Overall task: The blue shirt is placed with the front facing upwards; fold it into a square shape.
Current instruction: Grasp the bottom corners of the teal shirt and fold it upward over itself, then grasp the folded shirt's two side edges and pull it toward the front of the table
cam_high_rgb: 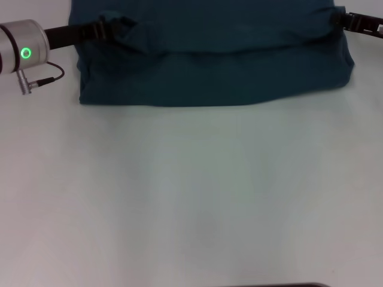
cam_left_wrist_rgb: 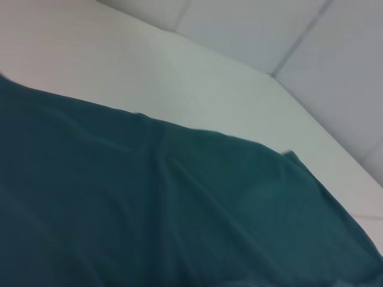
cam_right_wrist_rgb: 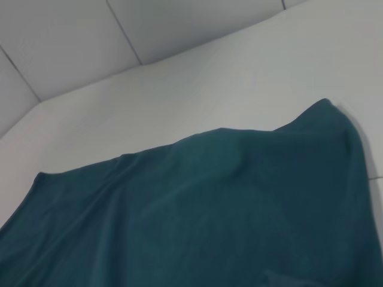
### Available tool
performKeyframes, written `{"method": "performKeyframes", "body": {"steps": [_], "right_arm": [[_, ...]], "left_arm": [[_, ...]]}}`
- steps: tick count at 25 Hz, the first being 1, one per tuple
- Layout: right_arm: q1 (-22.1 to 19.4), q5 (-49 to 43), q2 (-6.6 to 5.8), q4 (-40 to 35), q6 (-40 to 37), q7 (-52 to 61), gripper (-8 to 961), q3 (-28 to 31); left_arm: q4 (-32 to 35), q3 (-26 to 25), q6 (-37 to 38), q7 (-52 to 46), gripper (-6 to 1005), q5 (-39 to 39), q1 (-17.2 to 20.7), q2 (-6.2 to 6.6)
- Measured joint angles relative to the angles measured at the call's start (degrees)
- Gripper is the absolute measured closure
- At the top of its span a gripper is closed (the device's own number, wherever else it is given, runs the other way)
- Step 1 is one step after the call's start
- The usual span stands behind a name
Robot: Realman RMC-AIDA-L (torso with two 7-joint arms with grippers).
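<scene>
The shirt (cam_high_rgb: 215, 66) lies at the far end of the table (cam_high_rgb: 191, 197). It is a big piece of soft, dark teal-blue cloth. From the head view it makes a wide block shape with a straight near edge and rounded corners. A long soft crease runs across it from side to side, where an upper layer of cloth droops over the lower one. Only plain cloth shows, with no letters.

The left gripper (cam_high_rgb: 105, 30) is at the shirt's left side. The cloth is bunched up in a little lump right around it. It looks like it is pinching the cloth, with its jaws shut. Behind it is a shiny silver arm part with a green ring light.

The right gripper (cam_high_rgb: 342, 19) is at the right side, touching the cloth edge. Its jaws are nearly shut.

In both wrist views the cloth (cam_left_wrist_rgb: 149, 209) hangs smooth with gentle folds (cam_right_wrist_rgb: 209, 209).

The table is flat, smooth and white.
</scene>
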Motion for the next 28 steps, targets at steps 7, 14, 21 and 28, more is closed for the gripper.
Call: {"method": "performKeyframes", "body": {"steps": [7,14,21,28], "right_arm": [[0.1,0.0,-0.33,-0.8,-0.5,0.5,861,-1.8],[-1.5,0.3,-0.32,-4.3,-3.6,1.5,442,-1.3],[-4.5,2.9,1.05,-9.2,-8.4,1.1,151,-1.7],[-6.2,0.9,-0.55,-10.3,-12.2,4.7,120,-3.9]], "left_arm": [[-2.3,1.1,2.3,-0.7,827,0.0,0.5,-0.04],[-9.5,0.7,7.0,-2.8,607,-0.3,4.1,-0.43],[-13.4,0.8,10.1,-4.4,325,-0.6,6.3,-1.16],[-15.0,0.9,12.0,-4.5,112,-0.6,7.2,-1.43]]}}
